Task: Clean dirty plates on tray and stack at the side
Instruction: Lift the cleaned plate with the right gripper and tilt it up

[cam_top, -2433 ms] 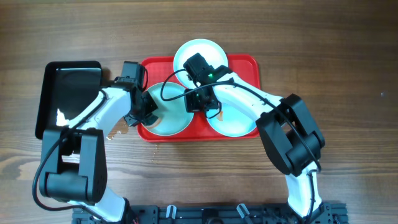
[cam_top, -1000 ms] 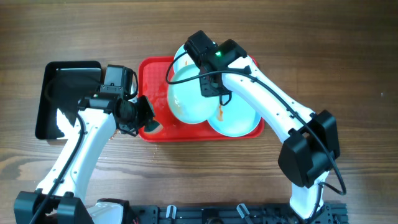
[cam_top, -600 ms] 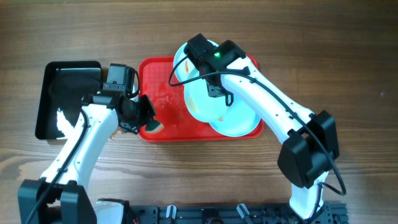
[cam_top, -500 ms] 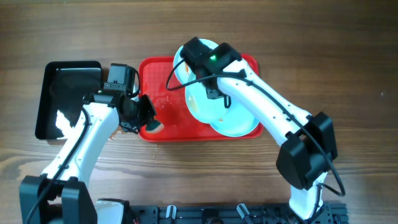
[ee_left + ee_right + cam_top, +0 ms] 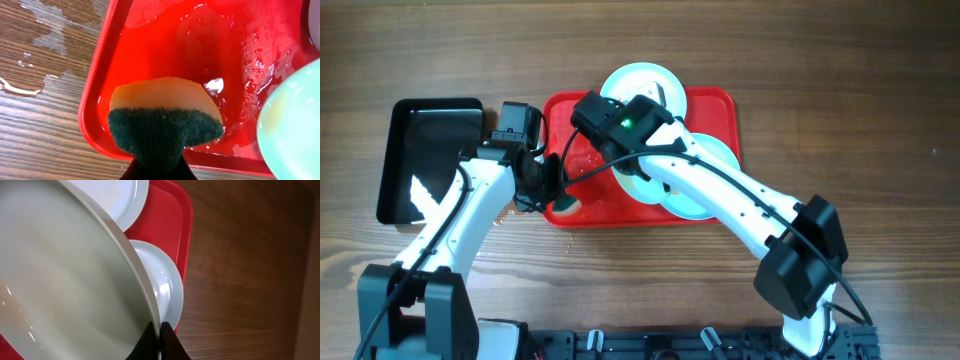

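The red tray (image 5: 720, 100) lies at mid-table, wet inside (image 5: 210, 45). My right gripper (image 5: 159, 330) is shut on the rim of one pale plate (image 5: 65, 280) and holds it tilted over the tray; it shows in the overhead view (image 5: 642, 183) partly under the arm. A second plate (image 5: 640, 80) lies at the tray's far edge (image 5: 117, 200). A third (image 5: 715, 155) lies at the tray's right (image 5: 167, 287). My left gripper (image 5: 157, 170) is shut on a green and yellow sponge (image 5: 165, 125) above the tray's front-left corner (image 5: 565, 203).
A glossy black tray (image 5: 430, 120) lies left of the red tray. Water is spilled on the wood by the red tray's left edge (image 5: 35, 85). My right arm (image 5: 750, 210) crosses over the red tray from the front right.
My right gripper has lifted a plate off the tray's left part, tilted it and swung its wrist to the left. My left gripper with the sponge has drawn back to the tray's front-left corner.
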`<state>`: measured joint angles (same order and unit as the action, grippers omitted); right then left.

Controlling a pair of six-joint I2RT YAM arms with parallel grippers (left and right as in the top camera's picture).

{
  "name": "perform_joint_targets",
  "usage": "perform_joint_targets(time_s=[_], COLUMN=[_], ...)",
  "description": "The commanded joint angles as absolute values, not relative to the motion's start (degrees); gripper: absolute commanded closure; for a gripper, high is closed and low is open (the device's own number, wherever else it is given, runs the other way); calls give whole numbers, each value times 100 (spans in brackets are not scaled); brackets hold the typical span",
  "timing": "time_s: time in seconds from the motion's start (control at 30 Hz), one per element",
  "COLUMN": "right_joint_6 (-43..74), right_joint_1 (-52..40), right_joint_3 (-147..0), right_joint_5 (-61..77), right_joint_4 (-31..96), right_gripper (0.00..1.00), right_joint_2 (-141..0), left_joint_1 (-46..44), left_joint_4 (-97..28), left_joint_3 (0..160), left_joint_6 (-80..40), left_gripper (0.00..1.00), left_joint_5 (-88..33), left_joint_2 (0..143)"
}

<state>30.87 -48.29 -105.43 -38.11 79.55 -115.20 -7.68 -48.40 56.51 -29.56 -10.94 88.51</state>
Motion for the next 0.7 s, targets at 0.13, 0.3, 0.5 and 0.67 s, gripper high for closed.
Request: perform_joint_targets(time_s=[0.13, 0.3, 0.5, 0.67], right_joint_6=[3341, 3308, 3297, 3277], right_joint_1=[-5378, -5758, -5865, -5865], right_joint_3=[-10704, -10704, -10704, -10704], right_joint_5=[-5081, -5784, -5874, -6099], right_joint_4=[8060, 8062, 8029, 8040], right_gripper=[96, 96, 96, 96], right_joint_2=[-11384, -11384, -11384, -11384], left_joint_1=[-729, -727, -729, -727], left_joint_4=[-4799, -4801, -4801, -4801], left_joint_3=[5607, 5607, 5607, 5607], left_joint_6=[-2871, -2871, -2871, -2871], left_gripper=[96, 96, 96, 96], left_joint_5=[-974, -976, -978, -976], left_joint_2=[8895, 8895, 8895, 8895])
